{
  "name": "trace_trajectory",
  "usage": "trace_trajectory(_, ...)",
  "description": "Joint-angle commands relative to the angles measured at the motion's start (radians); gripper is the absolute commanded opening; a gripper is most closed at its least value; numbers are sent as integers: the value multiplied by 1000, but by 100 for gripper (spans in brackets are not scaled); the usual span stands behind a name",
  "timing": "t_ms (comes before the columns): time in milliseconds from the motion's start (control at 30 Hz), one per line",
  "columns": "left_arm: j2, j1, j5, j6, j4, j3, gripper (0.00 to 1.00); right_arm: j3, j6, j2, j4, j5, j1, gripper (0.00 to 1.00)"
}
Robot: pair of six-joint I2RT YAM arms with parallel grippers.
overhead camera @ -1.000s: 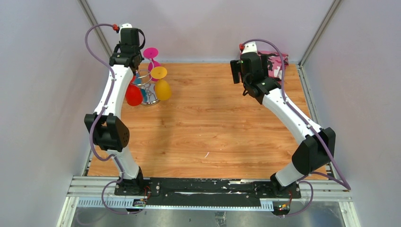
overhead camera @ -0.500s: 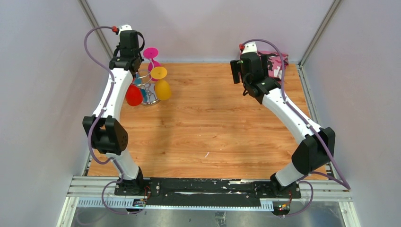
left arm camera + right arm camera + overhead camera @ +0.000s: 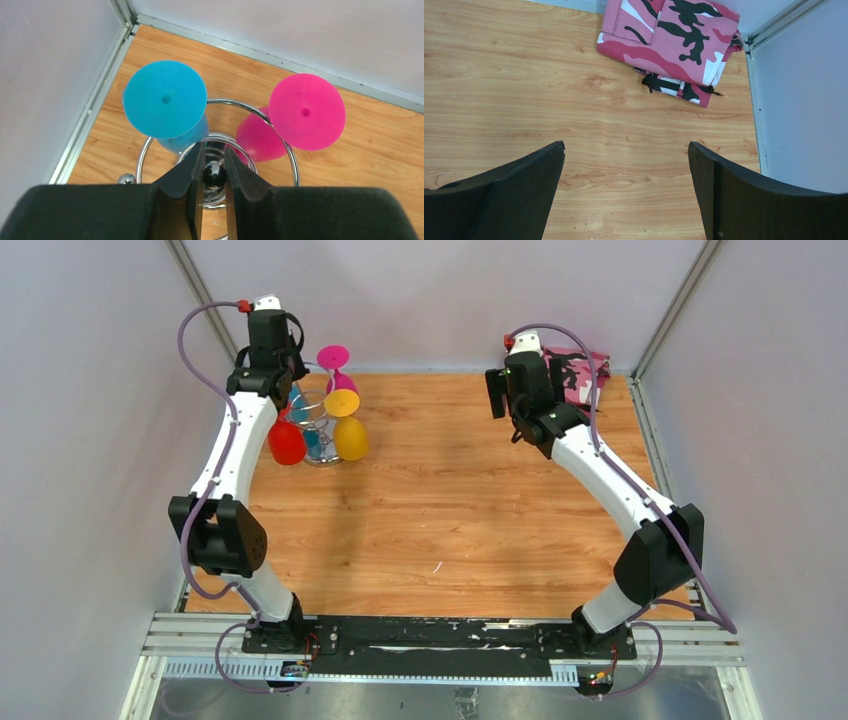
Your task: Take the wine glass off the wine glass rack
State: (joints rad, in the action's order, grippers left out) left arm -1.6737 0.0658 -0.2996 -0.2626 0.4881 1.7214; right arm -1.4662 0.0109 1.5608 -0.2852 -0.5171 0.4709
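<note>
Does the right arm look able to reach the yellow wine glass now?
Probably yes: the right tool is open and empty, and the yellow wine glass hangs on the rack at the side facing it.

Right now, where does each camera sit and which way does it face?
Top external: above and behind the robot, facing down over the table; the left arm and right arm show.
Left wrist: on the left arm, facing down at the wine glass rack; left pincer grips its knob.
Right wrist: on the right arm, facing down at a pink camouflage cloth; right pincer open.
Shared: top also shows the rack and the cloth.
</note>
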Motion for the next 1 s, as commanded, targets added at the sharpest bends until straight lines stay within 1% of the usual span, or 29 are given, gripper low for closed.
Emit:
trace_trajectory(0, 60, 5, 86, -26, -36, 1, 0, 2, -30, 6, -17, -20, -11, 99)
trace_trajectory(233, 68, 29, 183, -52, -61, -4, 0, 6, -32, -10, -16, -39, -14, 99)
trace_trajectory(733, 87, 173, 210, -64, -67, 3, 0, 30, -39, -63, -16, -48, -26, 99)
trace_trajectory(967, 87, 232, 240, -82, -105, -31, 0, 42, -45, -94, -17, -56, -30, 99)
